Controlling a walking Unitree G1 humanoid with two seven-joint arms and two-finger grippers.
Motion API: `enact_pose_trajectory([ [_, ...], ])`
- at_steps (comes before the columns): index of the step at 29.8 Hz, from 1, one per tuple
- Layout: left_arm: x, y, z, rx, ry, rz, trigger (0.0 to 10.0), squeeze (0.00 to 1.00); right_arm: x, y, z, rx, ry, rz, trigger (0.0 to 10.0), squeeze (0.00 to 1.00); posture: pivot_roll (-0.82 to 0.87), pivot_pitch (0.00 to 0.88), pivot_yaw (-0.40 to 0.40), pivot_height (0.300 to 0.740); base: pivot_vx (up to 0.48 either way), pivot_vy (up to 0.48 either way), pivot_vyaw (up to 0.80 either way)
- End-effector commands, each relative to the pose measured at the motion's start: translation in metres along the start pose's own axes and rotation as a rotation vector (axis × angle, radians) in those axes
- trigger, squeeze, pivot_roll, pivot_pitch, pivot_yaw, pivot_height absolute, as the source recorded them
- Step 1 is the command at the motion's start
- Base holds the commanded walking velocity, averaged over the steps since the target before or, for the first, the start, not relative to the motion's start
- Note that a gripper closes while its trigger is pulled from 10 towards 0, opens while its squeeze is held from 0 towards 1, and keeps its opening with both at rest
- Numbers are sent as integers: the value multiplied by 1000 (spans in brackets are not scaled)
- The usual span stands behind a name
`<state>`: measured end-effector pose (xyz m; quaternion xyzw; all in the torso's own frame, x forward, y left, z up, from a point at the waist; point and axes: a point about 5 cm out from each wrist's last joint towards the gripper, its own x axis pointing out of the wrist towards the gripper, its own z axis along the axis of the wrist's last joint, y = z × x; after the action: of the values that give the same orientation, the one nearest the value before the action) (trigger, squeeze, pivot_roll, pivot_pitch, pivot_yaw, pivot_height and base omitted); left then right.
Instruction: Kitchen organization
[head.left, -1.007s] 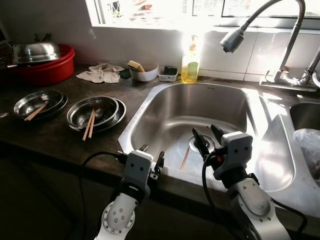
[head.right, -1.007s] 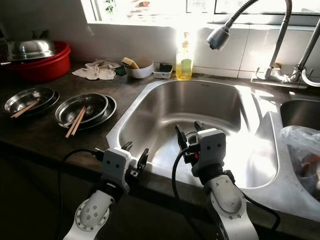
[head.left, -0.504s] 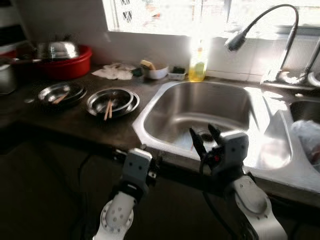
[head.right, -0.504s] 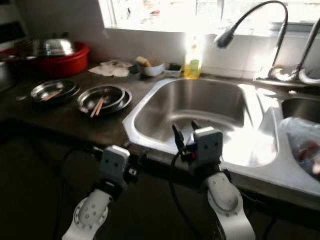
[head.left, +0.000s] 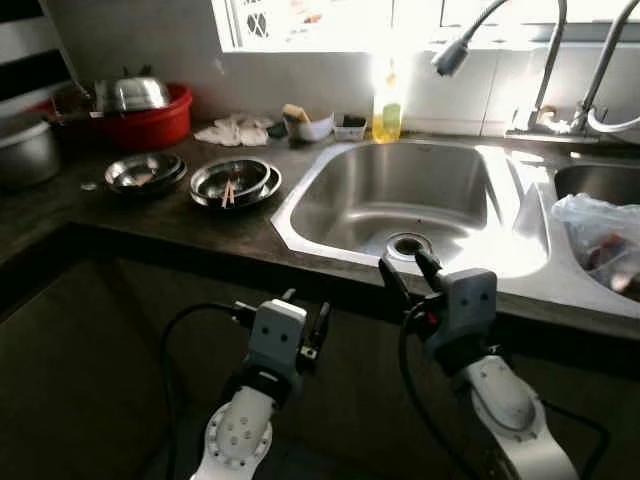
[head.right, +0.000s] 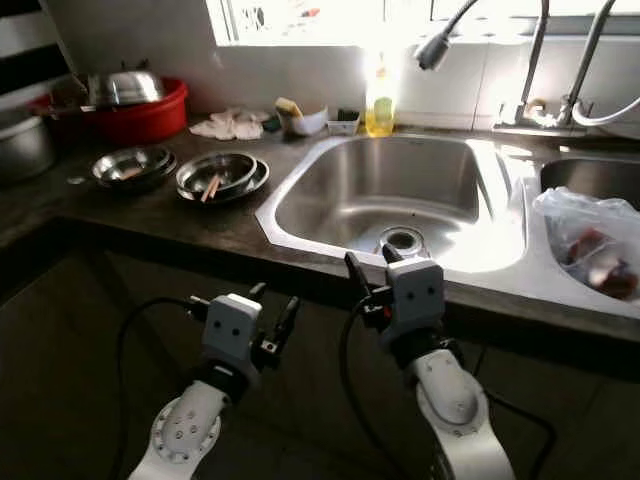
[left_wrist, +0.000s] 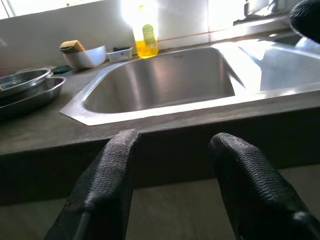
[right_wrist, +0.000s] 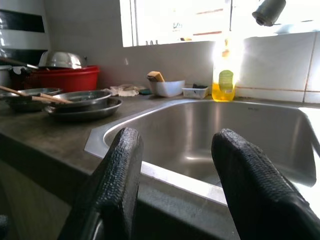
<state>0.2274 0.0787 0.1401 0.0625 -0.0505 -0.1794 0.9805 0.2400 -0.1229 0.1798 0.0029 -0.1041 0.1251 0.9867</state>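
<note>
Backing away from the counter, nothing grasped yet. Left gripper (head.left: 305, 322) and right gripper (head.left: 408, 277): both held in front of the dark countertop edge (head.left: 200, 245), fingers spread apart, empty. Round steel dishes holding wooden chopsticks (head.left: 235, 182): well beyond and left of the left gripper. Next: back further away, keep left gripper low.
</note>
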Motion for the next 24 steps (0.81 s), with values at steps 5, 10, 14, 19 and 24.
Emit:
enact_pose_trajectory([
  [5,-2,6,-2,24,14,15,10000,0,2,7,0,16,-2,20,10000,0,23,9,19,740,-292,0,0],
  [10,-2,6,-2,24,15,15,10000,0,2,7,0,14,2,23,10000,0,24,8,17,740,-292,0,0],
  [14,-2,7,-3,28,17,21,10000,0,2,5,-2,4,12,-1,10000,0,22,4,18,740,-290,0,0],
  [19,-2,7,-3,29,18,18,10000,0,3,5,-2,2,13,1,10000,0,22,1,19,740,-289,0,0],
  [24,-2,7,-3,29,18,18,10000,0,3,5,-2,2,13,1,10000,0,22,1,19,740,-289,0,0],
])
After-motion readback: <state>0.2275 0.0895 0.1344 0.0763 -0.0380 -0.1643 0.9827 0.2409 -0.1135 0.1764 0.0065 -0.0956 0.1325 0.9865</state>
